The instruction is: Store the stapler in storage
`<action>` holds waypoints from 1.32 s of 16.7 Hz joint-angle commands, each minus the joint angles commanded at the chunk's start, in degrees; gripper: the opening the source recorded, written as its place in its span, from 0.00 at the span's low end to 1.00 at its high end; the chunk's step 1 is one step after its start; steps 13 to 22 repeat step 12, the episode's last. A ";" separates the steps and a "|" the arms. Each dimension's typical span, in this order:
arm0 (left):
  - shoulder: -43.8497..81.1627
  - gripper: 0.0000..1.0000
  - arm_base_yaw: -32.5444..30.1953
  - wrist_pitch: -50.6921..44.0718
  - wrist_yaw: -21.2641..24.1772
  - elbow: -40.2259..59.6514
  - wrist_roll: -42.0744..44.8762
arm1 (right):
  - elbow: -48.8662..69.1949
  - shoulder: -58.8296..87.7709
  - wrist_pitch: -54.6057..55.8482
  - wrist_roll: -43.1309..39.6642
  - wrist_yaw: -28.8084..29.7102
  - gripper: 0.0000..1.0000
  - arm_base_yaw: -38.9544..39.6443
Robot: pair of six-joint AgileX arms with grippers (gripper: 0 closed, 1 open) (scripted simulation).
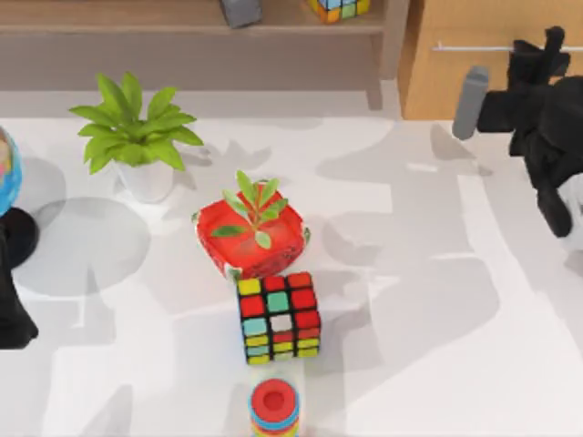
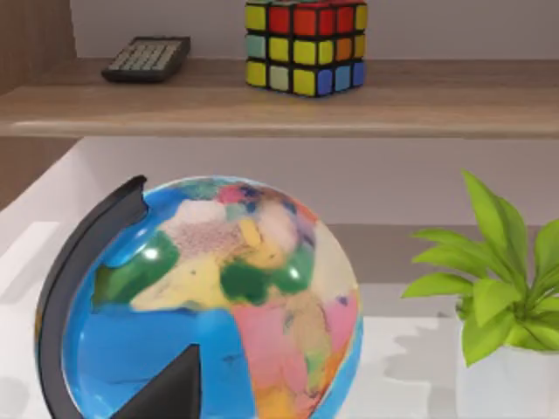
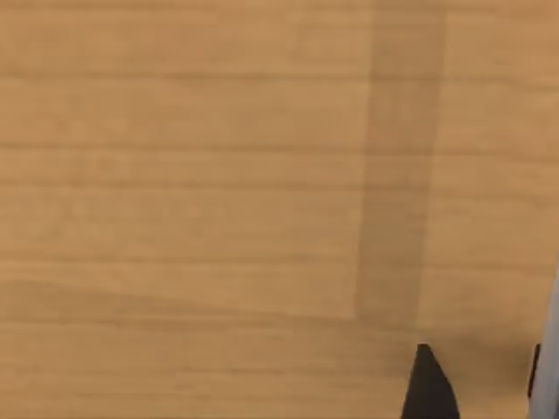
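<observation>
The stapler (image 1: 471, 102) is a pale-grey bar held up off the table at the back right, standing on end in front of the storage. My right gripper (image 1: 490, 109) is shut on it from the right side. The storage (image 1: 510, 27) is a light-brown wooden drawer with a thin silver handle (image 1: 478, 47), and its front faces the table. In the right wrist view the drawer's wooden front (image 3: 218, 175) lies close ahead, with a dark fingertip (image 3: 428, 388) before it. My left arm (image 1: 11, 314) is parked at the table's left edge, in front of a globe (image 2: 218, 305).
An open wooden shelf (image 1: 182, 27) runs along the back with a colourful cube (image 2: 306, 44) and a dark calculator (image 2: 147, 58). On the table stand a white-potted plant (image 1: 137, 137), a red-potted plant (image 1: 253, 232), another colourful cube (image 1: 278, 317) and a ring stack (image 1: 273, 405).
</observation>
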 joint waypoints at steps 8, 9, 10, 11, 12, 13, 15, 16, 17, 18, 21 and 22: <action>0.00 1.00 0.00 0.00 0.00 0.00 0.00 | 0.00 0.00 0.00 0.00 0.00 1.00 0.00; 0.00 1.00 0.00 0.00 0.00 0.00 0.00 | 0.00 0.00 0.00 0.00 0.00 1.00 0.00; 0.00 1.00 0.00 0.00 0.00 0.00 0.00 | 0.00 0.00 0.00 0.00 0.00 1.00 0.00; 0.00 1.00 0.00 0.00 0.00 0.00 0.00 | 0.00 0.00 0.00 0.00 0.00 1.00 0.00; 0.00 1.00 0.00 0.00 0.00 0.00 0.00 | 0.00 0.00 0.00 0.00 0.00 1.00 0.00; 0.00 1.00 0.00 0.00 0.00 0.00 0.00 | 0.00 0.00 0.00 0.00 0.00 1.00 0.00; 0.00 1.00 0.00 0.00 0.00 0.00 0.00 | 0.00 0.00 0.00 0.00 0.00 1.00 0.00; 0.00 1.00 0.00 0.00 0.00 0.00 0.00 | 0.00 0.00 0.00 0.00 0.00 1.00 0.00; 0.00 1.00 0.00 0.00 0.00 0.00 0.00 | 0.00 0.00 0.00 0.00 0.00 1.00 0.00; 0.00 1.00 0.00 0.00 0.00 0.00 0.00 | 0.00 0.00 0.00 0.00 0.00 1.00 0.00; 0.00 1.00 0.00 0.00 0.00 0.00 0.00 | 0.00 0.00 0.00 0.00 0.00 1.00 0.00; 0.00 1.00 0.00 0.00 0.00 0.00 0.00 | 0.00 0.00 0.00 0.00 0.00 1.00 0.00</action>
